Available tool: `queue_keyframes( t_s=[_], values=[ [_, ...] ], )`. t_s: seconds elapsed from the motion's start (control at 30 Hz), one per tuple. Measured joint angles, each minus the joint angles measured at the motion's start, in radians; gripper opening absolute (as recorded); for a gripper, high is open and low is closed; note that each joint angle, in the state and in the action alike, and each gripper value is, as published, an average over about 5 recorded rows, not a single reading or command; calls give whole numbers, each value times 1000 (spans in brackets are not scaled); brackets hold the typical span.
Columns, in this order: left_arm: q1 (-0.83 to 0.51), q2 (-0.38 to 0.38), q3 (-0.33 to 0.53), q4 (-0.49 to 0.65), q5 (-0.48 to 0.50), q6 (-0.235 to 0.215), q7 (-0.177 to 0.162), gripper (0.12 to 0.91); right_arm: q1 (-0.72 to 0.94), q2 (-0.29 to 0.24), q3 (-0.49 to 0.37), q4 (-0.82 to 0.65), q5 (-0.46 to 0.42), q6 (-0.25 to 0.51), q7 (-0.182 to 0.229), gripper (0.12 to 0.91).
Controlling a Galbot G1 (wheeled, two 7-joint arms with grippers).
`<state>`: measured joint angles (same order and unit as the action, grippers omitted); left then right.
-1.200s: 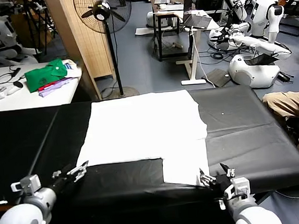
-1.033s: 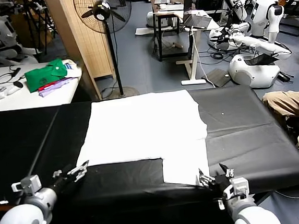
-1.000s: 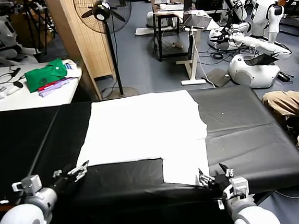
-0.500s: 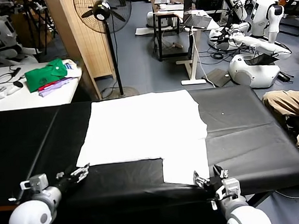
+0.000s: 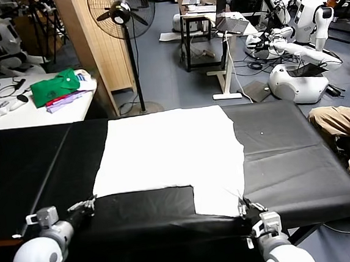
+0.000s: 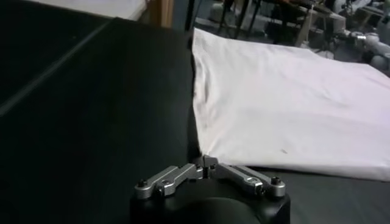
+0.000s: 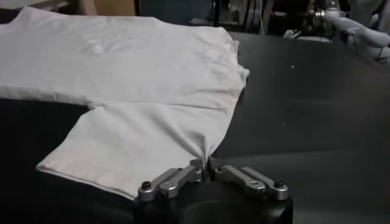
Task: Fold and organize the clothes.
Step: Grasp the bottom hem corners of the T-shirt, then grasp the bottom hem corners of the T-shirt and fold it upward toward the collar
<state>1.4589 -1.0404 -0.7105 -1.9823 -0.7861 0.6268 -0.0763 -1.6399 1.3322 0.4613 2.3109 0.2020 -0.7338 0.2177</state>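
Note:
The clothes are one white T-shirt [image 5: 170, 150], spread flat on the black table [image 5: 299, 151] with no print showing. My left gripper [image 5: 90, 203] sits at the near-left corner of the shirt [image 6: 286, 103], shut, with the cloth tip pinched between its jaws [image 6: 204, 163]. At the near-right corner my right gripper [image 5: 242, 210] is also shut. A small peak of white fabric [image 7: 140, 85] is drawn up into its jaws [image 7: 207, 163]. The part of the shirt near the right gripper reaches closer to the table's front edge than the rest.
A side table at back left holds a green garment [image 5: 53, 86] and a purple cloth [image 5: 65, 101]. Behind the table stand a floor fan [image 5: 120, 13] and a wooden partition [image 5: 94, 46]. A seated person's legs [image 5: 346, 122] are close to the table's right edge.
Both grippers have gone from open to shut and have each taken hold of a near corner of the shirt. Both moved slightly inward to the cloth's edge.

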Motion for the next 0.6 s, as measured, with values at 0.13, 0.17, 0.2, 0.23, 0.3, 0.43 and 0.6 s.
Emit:
queue_keyframes(
  t_s=[0.13, 0.17, 0.2, 0.23, 0.3, 0.43, 0.6],
  values=[
    [51, 2, -30, -80, -4, 22, -15, 127, -70, -8, 29, 82, 25, 1, 5, 120],
    [66, 2, -39, -100, -5, 27, -20, 127, -82, -11, 35, 97, 31, 6, 2, 120],
    [84, 3, -50, -119, -7, 31, -23, 127, -91, -14, 41, 109, 33, 16, -2, 120],
    [102, 6, -61, -138, -10, 32, -26, 127, -96, -17, 45, 116, 32, 32, -11, 120],
    [144, 12, -87, -174, -20, 28, -28, 127, -93, -24, 51, 118, 23, 77, -33, 120],
    [221, 17, -136, -231, -36, -11, -27, 127, -42, -43, 51, 69, 12, 188, -73, 120],
    [212, -12, -140, -239, 21, -92, -3, 127, 102, -77, 30, -67, 36, 257, -86, 120]
  ],
)
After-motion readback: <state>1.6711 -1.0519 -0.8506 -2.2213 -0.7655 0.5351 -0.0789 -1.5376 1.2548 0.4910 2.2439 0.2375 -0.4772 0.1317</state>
